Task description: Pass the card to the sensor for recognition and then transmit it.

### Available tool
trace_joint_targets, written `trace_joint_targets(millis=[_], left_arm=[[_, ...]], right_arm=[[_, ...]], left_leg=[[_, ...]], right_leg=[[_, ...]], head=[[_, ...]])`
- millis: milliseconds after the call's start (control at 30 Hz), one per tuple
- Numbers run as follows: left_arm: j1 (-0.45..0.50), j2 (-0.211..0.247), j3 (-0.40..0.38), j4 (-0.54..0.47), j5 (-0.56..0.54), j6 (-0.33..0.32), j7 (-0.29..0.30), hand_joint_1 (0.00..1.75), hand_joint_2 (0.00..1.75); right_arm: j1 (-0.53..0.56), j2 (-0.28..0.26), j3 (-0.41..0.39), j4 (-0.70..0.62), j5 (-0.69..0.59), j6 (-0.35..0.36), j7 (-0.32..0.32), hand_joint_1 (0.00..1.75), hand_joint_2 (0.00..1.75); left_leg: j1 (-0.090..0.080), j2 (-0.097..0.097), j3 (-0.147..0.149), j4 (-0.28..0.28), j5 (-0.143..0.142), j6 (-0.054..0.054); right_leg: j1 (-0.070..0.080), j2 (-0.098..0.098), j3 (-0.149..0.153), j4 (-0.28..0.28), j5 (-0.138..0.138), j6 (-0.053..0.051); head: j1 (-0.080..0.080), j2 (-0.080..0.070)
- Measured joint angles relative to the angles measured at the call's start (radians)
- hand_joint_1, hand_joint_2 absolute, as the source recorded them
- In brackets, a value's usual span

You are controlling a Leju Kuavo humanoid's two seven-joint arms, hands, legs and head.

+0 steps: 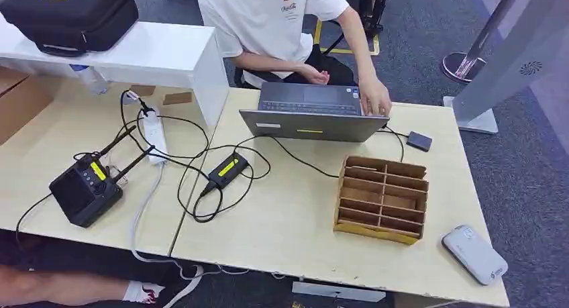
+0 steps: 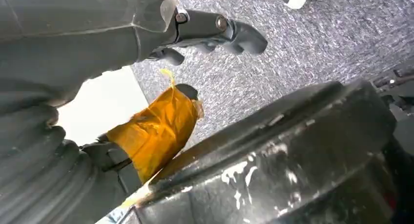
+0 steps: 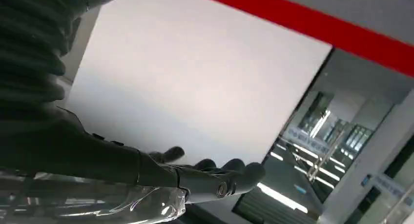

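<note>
Card not located; both hands held off the counter

The left robot hand (image 2: 161,63) is seen with fingers apart, nothing gripped; the wooden divider box (image 1: 382,198) near the counter (image 1: 282,221) right edge and the grey sensor (image 1: 474,253) at its front right corner are untouched; the right robot hand (image 3: 195,177) is empty, fingers loosely curled. The card cannot be made out, so a blind reach could knock the box.
</note>
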State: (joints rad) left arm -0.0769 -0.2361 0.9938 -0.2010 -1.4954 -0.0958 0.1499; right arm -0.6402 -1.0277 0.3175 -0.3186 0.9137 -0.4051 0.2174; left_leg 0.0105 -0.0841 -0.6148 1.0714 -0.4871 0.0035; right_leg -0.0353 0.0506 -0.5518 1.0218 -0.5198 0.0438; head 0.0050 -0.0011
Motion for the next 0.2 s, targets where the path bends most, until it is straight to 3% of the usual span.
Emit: trace_joint_targets(millis=[200], left_arm=[[-0.001, -0.003, 0.003, 0.000, 0.001, -0.005, 0.024, 0.00, 1.75]], right_arm=[[0.163, 0.023, -0.076, 0.022, -0.033, -0.029, 0.017, 0.00, 1.75]], left_leg=[[-0.001, -0.002, -0.001, -0.002, -0.001, 0.001]], right_leg=[[-0.001, -0.003, 0.001, 0.000, -0.002, 0.000]], head=[[0.001, 0.000]])
